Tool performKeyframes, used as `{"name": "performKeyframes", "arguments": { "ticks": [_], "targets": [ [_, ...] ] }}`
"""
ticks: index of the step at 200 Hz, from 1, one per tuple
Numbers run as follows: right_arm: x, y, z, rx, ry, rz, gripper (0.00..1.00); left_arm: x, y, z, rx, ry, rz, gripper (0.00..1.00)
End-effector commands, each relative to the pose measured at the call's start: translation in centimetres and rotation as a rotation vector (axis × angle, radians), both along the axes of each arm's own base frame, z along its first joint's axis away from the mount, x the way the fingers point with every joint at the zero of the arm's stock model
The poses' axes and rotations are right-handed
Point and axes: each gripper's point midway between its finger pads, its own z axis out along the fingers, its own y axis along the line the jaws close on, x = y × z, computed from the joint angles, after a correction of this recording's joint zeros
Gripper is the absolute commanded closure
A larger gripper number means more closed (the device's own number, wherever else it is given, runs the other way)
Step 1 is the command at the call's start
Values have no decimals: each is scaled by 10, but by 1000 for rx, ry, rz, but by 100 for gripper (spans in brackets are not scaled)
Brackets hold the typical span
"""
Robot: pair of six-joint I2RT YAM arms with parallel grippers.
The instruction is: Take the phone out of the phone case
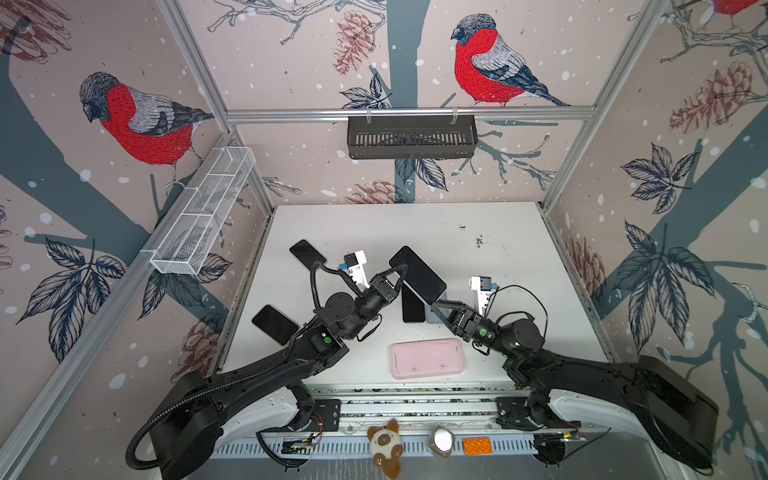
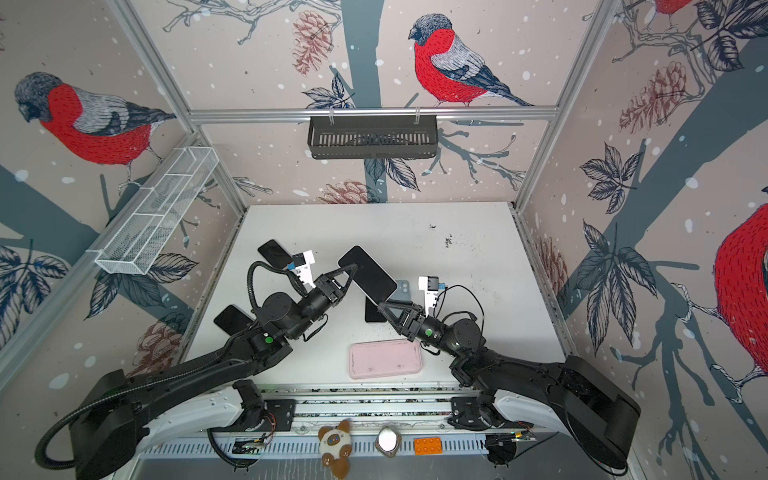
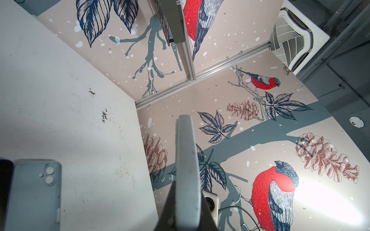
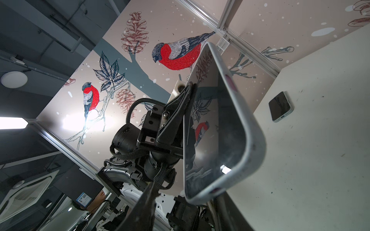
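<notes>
A black-screened phone in a pale blue-grey phone case hangs tilted above the table's middle. My left gripper is shut on its long side; in the left wrist view the case's edge runs out from between the jaws of that gripper. My right gripper is at the phone's near, lower end. In the right wrist view its fingers stand apart with that end between them, a gap showing on one side of the gripper. The screen faces this camera.
On the table under the held phone lie an empty pale blue case and a dark phone. A pink case lies near the front edge. Two more phones lie at the left. A black basket hangs on the back wall.
</notes>
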Motion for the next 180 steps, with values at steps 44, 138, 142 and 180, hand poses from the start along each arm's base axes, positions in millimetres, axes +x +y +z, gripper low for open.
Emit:
{"name": "performKeyframes", "arguments": {
  "ticks": [44,138,142,180],
  "targets": [
    [-7,-1,14,68,-29,30,62,-3,6,28,-106,-75,5,100],
    [-7,4,9,40,-28,39,83,-3,2,25,-103,-71,-8,100],
    [-7,4,8,33,-29,38,85,-3,2,25,-102,-71,-8,100],
    [-3,1,4,9,-31,14,90,-5,1,25,-95,-76,-16,100]
  ]
}}
